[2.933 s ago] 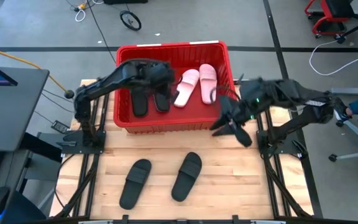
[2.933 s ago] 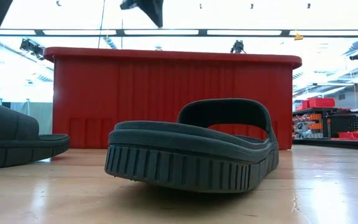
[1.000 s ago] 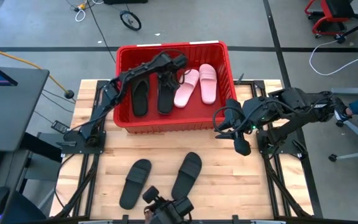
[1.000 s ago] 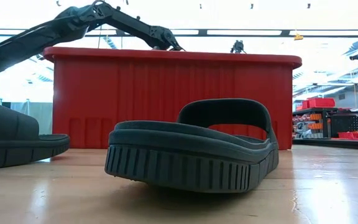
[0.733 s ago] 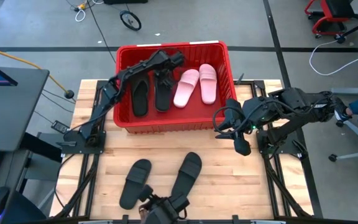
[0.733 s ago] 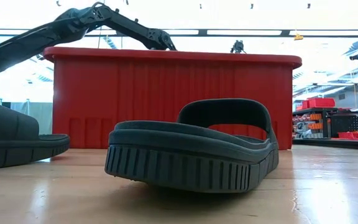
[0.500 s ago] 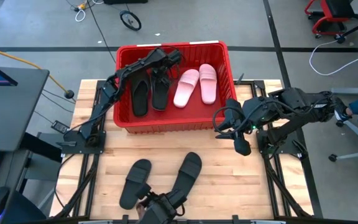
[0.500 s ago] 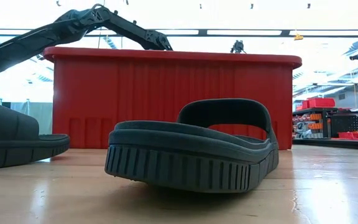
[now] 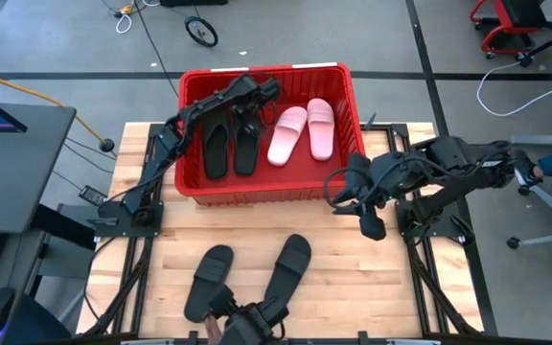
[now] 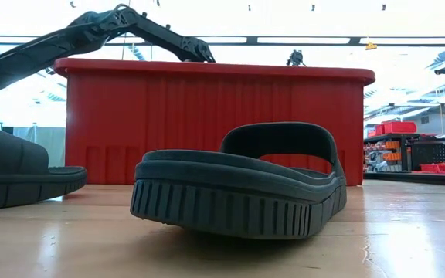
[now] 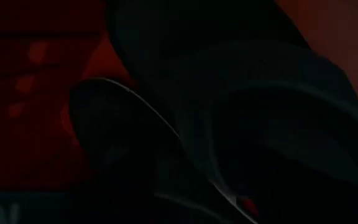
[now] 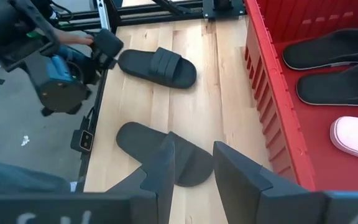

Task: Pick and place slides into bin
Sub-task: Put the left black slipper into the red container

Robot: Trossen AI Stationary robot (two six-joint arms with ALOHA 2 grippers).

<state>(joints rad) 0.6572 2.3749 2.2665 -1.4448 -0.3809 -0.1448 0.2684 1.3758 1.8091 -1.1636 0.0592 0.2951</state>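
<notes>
The red bin (image 9: 192,192) stands at the table's far middle. On its floor lie two black slides (image 9: 209,149) (image 9: 245,146) side by side at the left, and two pink slides (image 9: 287,134) (image 9: 320,126) at the right. My left gripper (image 9: 250,103) reaches into the bin over the far end of the second black slide, which fills the left wrist view (image 11: 278,106). Two more black slides (image 9: 209,281) (image 9: 288,270) rest sole-down on the wood near the front edge. My right gripper (image 12: 193,155) hangs open beside the bin's right near corner, holding nothing.
A person's hand-held device (image 9: 247,321) pokes in at the table's near edge, close to the two slides on the table, and also shows in the right wrist view (image 12: 55,74). Bare wood lies between the bin's near wall (image 10: 215,123) and those slides.
My left gripper has carried a black slide a little toward the table's left inside the bin. The slide, tilted a second ago, now lies straight next to the other black slide. The person's device at the near edge has shifted.
</notes>
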